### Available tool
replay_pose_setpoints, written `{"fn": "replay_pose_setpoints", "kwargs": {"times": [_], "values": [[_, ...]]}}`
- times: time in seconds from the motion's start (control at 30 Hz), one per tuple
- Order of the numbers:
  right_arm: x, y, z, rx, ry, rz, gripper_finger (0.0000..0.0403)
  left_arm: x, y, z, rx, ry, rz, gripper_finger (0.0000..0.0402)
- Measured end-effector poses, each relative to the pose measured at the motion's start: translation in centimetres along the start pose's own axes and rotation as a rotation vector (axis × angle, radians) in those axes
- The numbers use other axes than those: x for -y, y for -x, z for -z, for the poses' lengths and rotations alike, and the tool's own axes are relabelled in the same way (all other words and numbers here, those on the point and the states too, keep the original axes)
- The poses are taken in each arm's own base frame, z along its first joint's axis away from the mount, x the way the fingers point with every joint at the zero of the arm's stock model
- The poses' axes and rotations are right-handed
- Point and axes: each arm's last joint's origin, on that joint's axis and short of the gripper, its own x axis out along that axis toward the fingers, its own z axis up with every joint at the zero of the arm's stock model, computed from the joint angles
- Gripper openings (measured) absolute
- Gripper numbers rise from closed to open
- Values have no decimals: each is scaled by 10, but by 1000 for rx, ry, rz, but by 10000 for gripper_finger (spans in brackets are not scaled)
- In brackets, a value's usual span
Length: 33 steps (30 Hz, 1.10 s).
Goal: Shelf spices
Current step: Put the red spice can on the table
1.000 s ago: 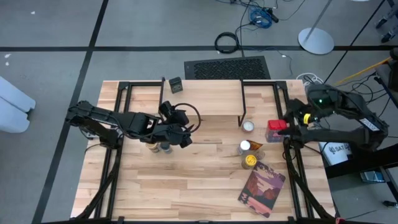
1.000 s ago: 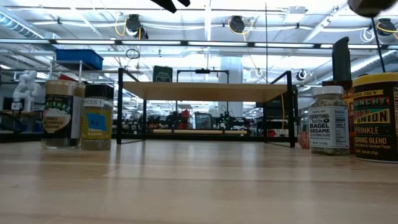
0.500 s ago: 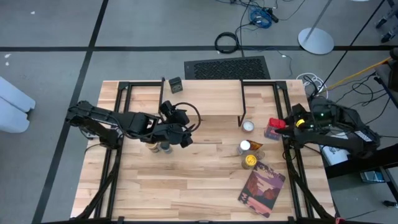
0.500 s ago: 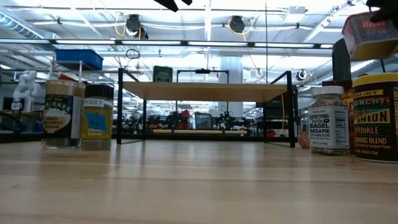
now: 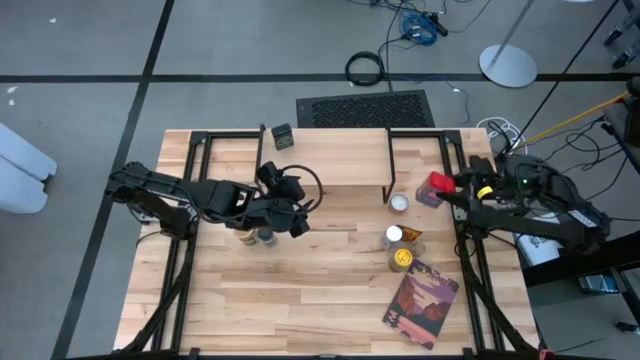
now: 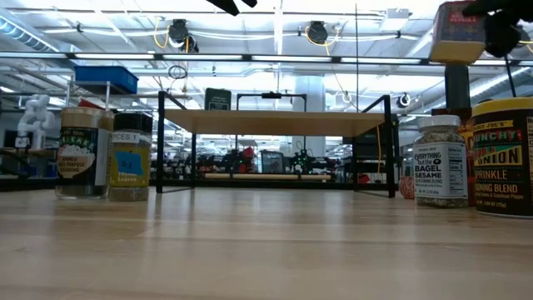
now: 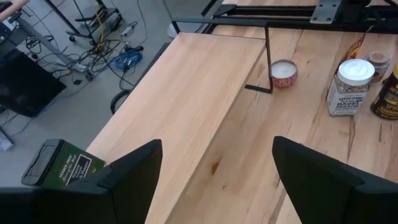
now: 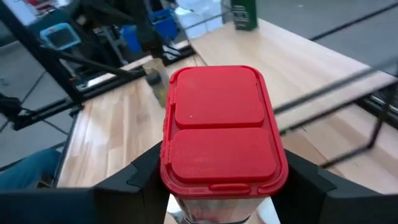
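One shelf (image 5: 330, 160) sits at the table's (image 5: 300, 290) far side, plank top bare except a green tin (image 5: 283, 136) at its left end. My right gripper (image 5: 452, 186) is clamped on the red-lidded spice tin (image 5: 434, 186), up in the air just off the shelf's right end. My left gripper (image 5: 297, 213) hangs spread open and empty over two jars (image 5: 257, 237) left of centre.

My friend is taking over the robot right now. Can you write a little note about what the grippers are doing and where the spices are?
Right gripper: jaws shut on the red-topped tin, held in the air near the shelf's right end.
Left gripper: jaws open, empty, above two jars on the table.
Done: one green tin sits on the shelf.
Left: the held tin, those two jars, the bagel sesame jar, the yellow-lidded jar and a small white-topped one by the shelf leg.
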Motion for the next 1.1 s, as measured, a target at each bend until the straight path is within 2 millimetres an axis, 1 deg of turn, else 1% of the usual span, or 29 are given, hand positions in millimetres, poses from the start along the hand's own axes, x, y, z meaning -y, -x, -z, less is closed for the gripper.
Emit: {"fn": "replay_pose_setpoints", "kwargs": {"times": [0.1, 0.2, 0.37, 0.47, 0.67, 0.77, 0.9, 1.1], "values": [[-1, -14, -3, 5, 7, -69, 212, 0, 0, 0, 0, 0, 0, 315], [0, -34, -2, -30, 19, -127, 212, 0, 0, 0, 0, 0, 0, 315], [2, -66, 2, -28, 49, -178, 212, 0, 0, 0, 0, 0, 0, 315], [1, -80, 4, -29, 59, -206, 212, 0, 0, 0, 0, 0, 0, 315], [-1, -104, 6, -80, 129, -160, 212, 0, 0, 0, -1, -1, -1, 315], [-3, -116, 5, -78, 166, -143, 212, 0, 0, 0, -2, -2, -1, 315], [0, -131, 8, -130, 218, -85, 212, 0, 0, 0, -3, -2, -1, 315], [2, -146, 15, -208, 257, -81, 213, 0, 0, 1, -8, -8, -3, 315]]}}
